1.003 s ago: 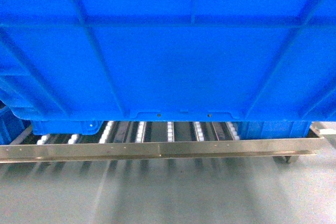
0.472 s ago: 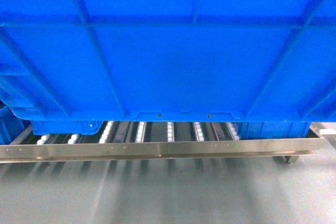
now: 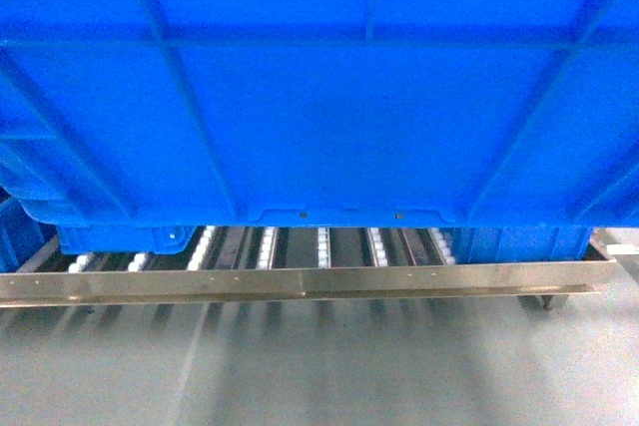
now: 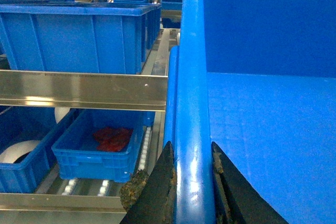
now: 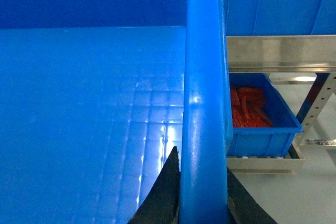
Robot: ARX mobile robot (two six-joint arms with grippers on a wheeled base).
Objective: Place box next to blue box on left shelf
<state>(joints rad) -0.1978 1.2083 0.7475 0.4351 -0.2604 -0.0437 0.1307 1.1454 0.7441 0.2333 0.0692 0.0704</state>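
The left end effector [image 4: 192, 182] is clenched on the box [image 3: 319, 97], one dark finger on each side of the thick left rim, and the right end effector [image 5: 203, 187] grasps the right rim the same way. In the head view the box fills the frame from 9 o'clock across to 3 o'clock, its ribbed wall facing the camera and its lower edge hanging above the roller tracks of the left shelf [image 3: 300, 282], whose silver front rail runs below it. Whether the box touches the rollers cannot be told. In the left wrist view, a large blue crate [image 4: 79, 38] sits on the upper level at 10 o'clock, just beside the held rim, above a silver rail. Below it, at 8 o'clock, a small blue bin [image 4: 100, 148] holds red items. In the right wrist view, another small bin [image 5: 260, 121] with red contents sits at 3 o'clock under a silver rail.
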